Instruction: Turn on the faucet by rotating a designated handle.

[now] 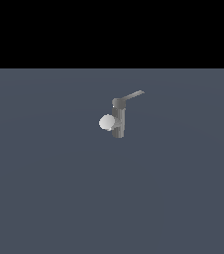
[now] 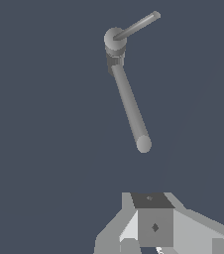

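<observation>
the approach is in hand: the faucet [image 1: 118,121] stands mid-counter, its handle [image 1: 132,95] angling up toward the exterior view's right, untouched, while the pincer [image 2: 154,233], whose spread i cannot tell, must next reach that lever.

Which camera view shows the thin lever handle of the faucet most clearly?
The wrist view: the handle appears large, its whole length visible from above the faucet. In the exterior view it is small, sticking out from the post top.

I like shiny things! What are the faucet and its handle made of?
The faucet looks like dull grey metal: soft shading bands, no bright glints. The handle looks like lighter grey metal, smooth and matte. It's a simulator render, so plastic can't be ruled out.
</observation>
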### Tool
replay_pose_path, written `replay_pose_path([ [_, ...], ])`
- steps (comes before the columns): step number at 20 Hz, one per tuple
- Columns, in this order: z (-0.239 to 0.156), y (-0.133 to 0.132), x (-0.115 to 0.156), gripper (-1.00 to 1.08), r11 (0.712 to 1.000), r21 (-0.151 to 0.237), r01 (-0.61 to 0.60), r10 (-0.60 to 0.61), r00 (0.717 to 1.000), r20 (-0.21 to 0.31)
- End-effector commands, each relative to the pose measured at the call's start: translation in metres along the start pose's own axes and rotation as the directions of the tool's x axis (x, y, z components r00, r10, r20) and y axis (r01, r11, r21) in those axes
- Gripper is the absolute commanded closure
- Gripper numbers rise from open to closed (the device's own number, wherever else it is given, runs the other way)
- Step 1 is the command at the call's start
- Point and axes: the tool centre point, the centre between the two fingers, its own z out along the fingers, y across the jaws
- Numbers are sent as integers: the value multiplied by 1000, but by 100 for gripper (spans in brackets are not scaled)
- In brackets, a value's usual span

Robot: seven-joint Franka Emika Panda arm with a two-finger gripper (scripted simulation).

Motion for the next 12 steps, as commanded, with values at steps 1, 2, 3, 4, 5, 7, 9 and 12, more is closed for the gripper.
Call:
replay_pose_path([
  [1, 11, -8, 14, 108, 998, 1, -63, 63, 998, -1],
  [2, 15, -11, 20, 108, 996, 1, -87, 87, 996, -1],
  [3, 20, -13, 26, 108, 994, 1, -112, 112, 994, -2],
  [4, 24, -16, 32, 108, 991, 1, -136, 136, 991, -2],
  [5, 28, -18, 38, 108, 987, 1, -160, 160, 987, -2],
  [7, 37, -22, 50, 108, 978, 1, -208, 208, 978, -3],
  [9, 45, -26, 63, 108, 967, 1, -256, 256, 967, -4],
  [12, 58, -30, 82, 108, 945, 1, -327, 327, 945, -5],
])
